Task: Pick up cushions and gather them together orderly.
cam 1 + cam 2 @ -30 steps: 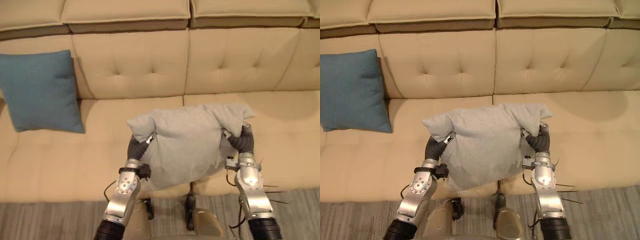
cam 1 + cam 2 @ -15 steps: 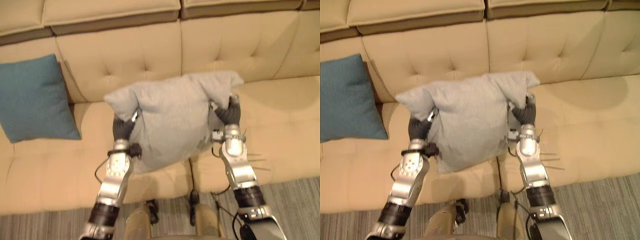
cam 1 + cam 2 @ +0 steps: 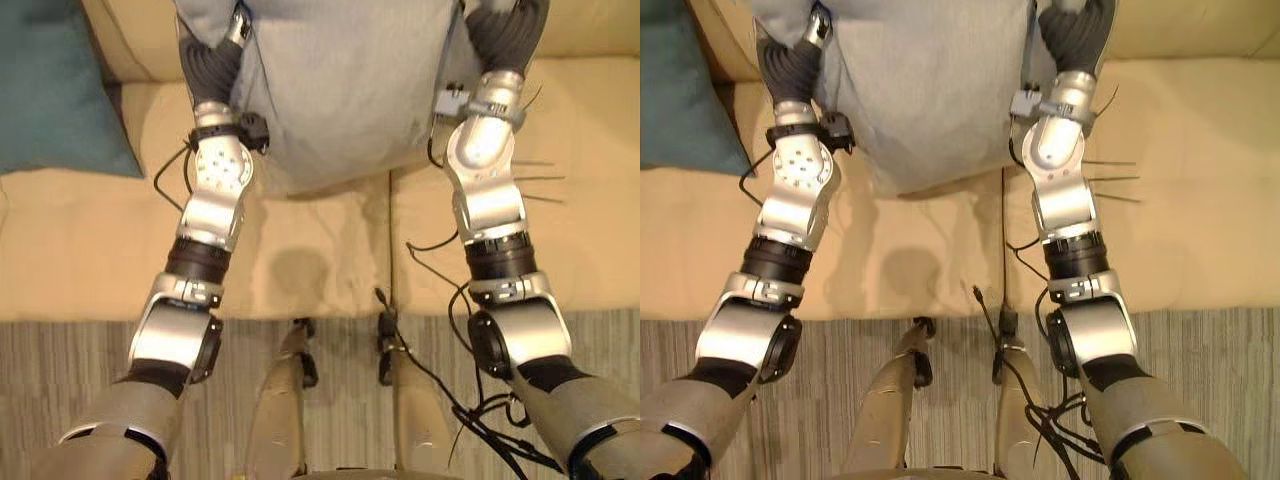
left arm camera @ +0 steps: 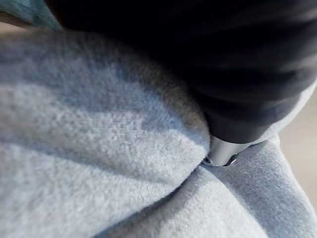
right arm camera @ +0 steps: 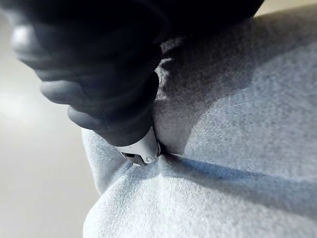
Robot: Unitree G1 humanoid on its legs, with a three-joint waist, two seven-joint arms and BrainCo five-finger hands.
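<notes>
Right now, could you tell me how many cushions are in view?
2. The grey cushion is held above the sofa seat, centre; the teal cushion sits on the sofa, left. Others may be hidden.

Nothing to read here. The grey cushion (image 3: 340, 90) is plain fabric, with no tag or print facing us. The teal cushion (image 3: 50, 90) is equally plain, and the tan sofa (image 3: 90, 250) carries no label. Up close in the wrist views it looks like bare grey weave, as far as can be told.
</notes>
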